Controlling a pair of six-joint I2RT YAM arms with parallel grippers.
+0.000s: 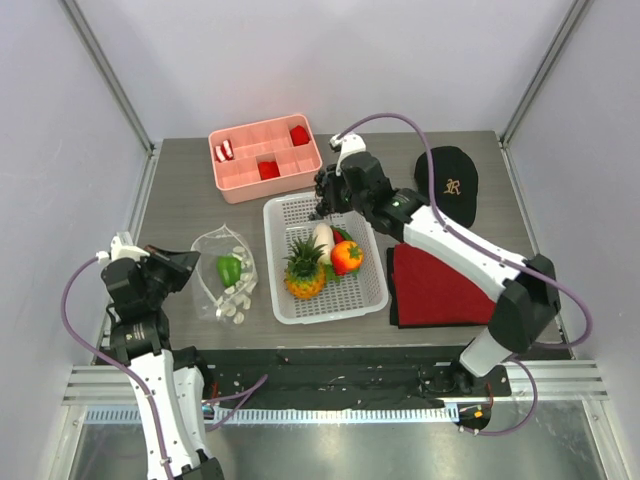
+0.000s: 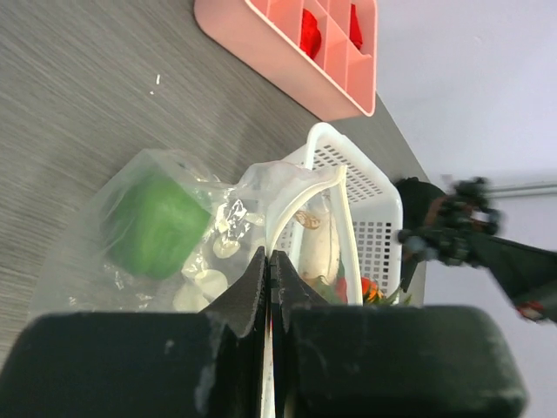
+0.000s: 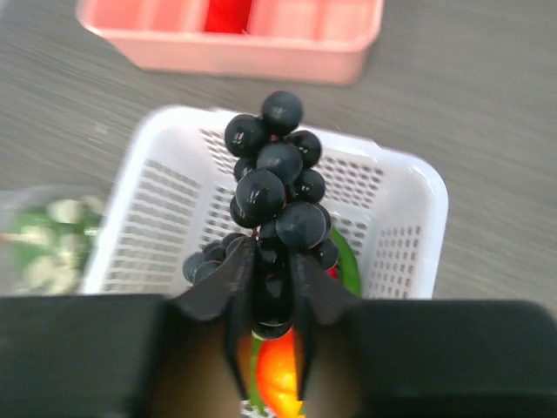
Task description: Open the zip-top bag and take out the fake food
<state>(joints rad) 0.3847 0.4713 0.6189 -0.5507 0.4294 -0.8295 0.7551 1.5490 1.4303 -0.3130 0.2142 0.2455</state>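
The clear dotted zip-top bag (image 1: 222, 280) lies left of the white basket (image 1: 372, 290), with a green fruit (image 1: 229, 270) and pale pieces inside. My left gripper (image 1: 188, 266) is shut on the bag's edge (image 2: 287, 196) at its left side. My right gripper (image 1: 322, 205) hangs over the basket's far end, shut on a bunch of dark grapes (image 3: 274, 187). In the basket lie a pineapple (image 1: 303, 272), an orange-red tomato (image 1: 347, 257) and a whitish piece (image 1: 322, 240). In the left wrist view the green fruit (image 2: 157, 222) shows through the bag's plastic.
A pink compartment tray (image 1: 262, 172) with red pieces stands behind the basket. A black cap (image 1: 447, 180) lies at the back right. A dark red cloth (image 1: 435, 285) lies right of the basket, under my right arm.
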